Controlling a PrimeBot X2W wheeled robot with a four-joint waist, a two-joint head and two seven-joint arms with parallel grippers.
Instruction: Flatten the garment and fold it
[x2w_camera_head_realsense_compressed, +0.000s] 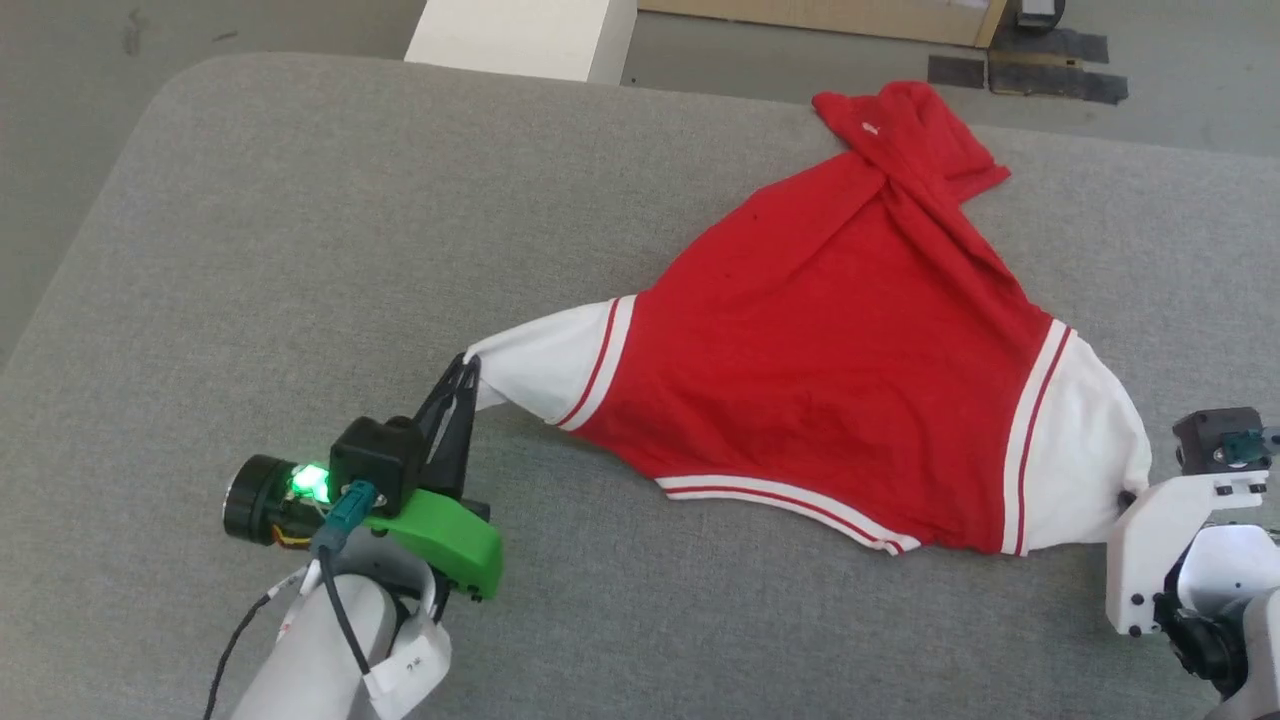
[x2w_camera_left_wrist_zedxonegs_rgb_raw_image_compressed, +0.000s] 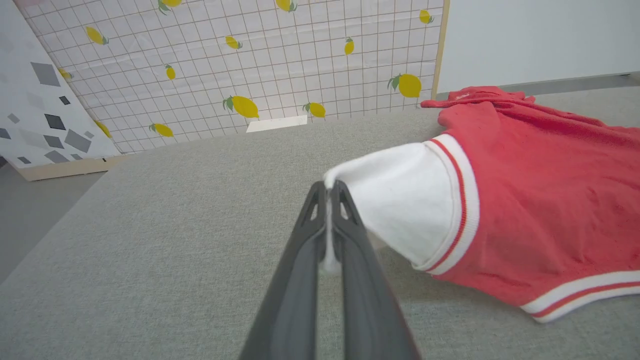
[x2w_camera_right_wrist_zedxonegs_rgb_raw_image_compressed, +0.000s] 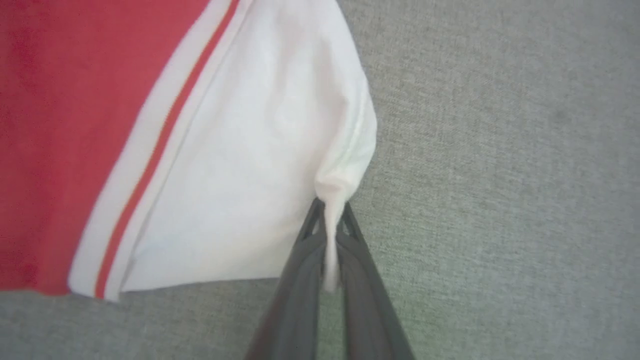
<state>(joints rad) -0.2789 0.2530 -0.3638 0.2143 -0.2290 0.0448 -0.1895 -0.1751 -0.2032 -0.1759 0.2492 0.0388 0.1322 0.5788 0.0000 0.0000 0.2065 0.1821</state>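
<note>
Head view: one garment (x2w_camera_head_realsense_compressed: 830, 380), left pincer (x2w_camera_head_realsense_compressed: 470, 368) and right pincer (x2w_camera_right_wrist_zedxonegs_rgb_raw_image_compressed: 330, 207) both clamped on it

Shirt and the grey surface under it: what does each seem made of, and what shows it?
Shirt: soft matte knit, likely jersey; it drapes and puckers where pinched. Surface: grey woven upholstery cloth, seemingly; a fine weave grain shows close up.

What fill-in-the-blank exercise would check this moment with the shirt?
1. The left claw is shut on a ____ sleeve of the shirt.
2. The right claw pinches the shirt's other ____.
3. Between the sleeves, the shirt's body is ____.
4. The shirt lies on a ____ table top.
Missing words: white; sleeve; red; gray.
</note>
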